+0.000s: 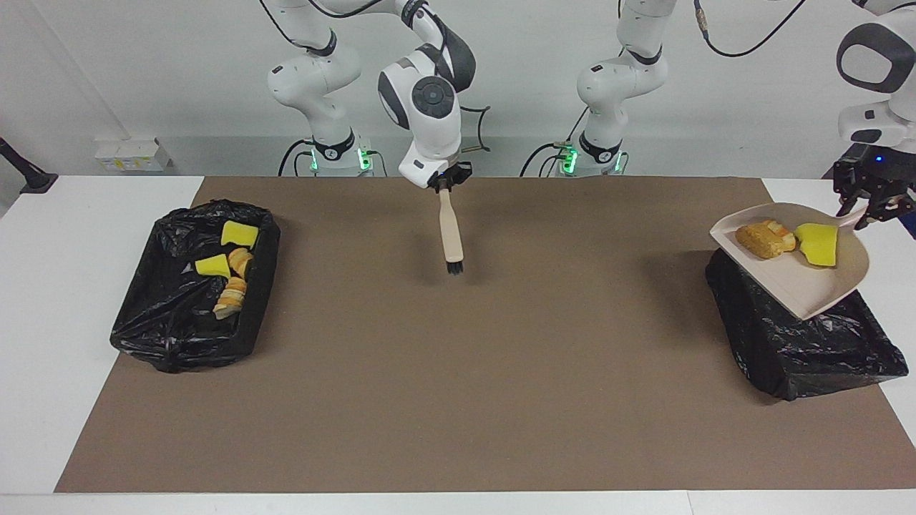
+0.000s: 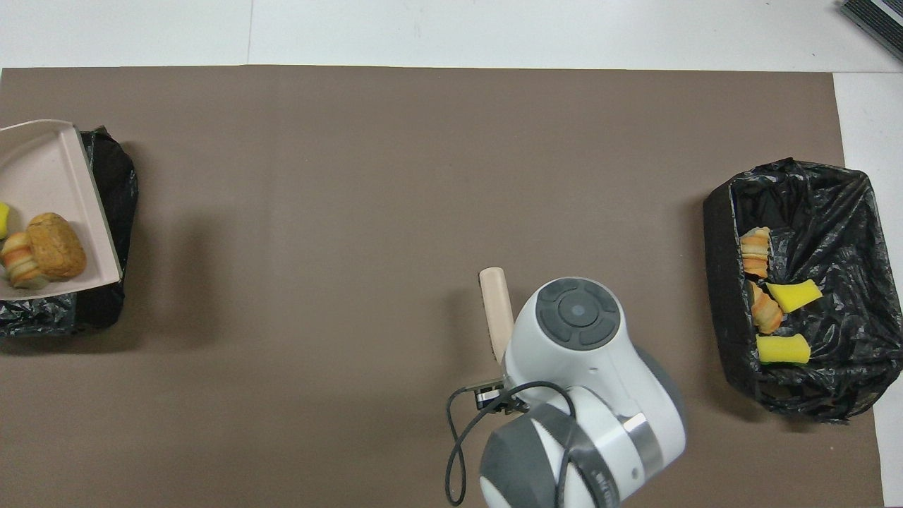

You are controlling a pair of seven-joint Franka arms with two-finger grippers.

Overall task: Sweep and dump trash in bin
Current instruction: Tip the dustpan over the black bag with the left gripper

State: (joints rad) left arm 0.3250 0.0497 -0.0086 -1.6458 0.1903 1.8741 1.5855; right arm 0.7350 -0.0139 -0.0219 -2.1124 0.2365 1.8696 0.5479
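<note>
At the overhead view's left edge, the dustpan [image 2: 42,169] and its yellow sponge [image 2: 3,220] are cut off.

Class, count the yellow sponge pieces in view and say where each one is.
3. Two lie in the bin at the right arm's end; one rides in the dustpan over the other bin. More may be hidden.

White arms [image 1: 429,107], grey joint caps, black cables.
</note>
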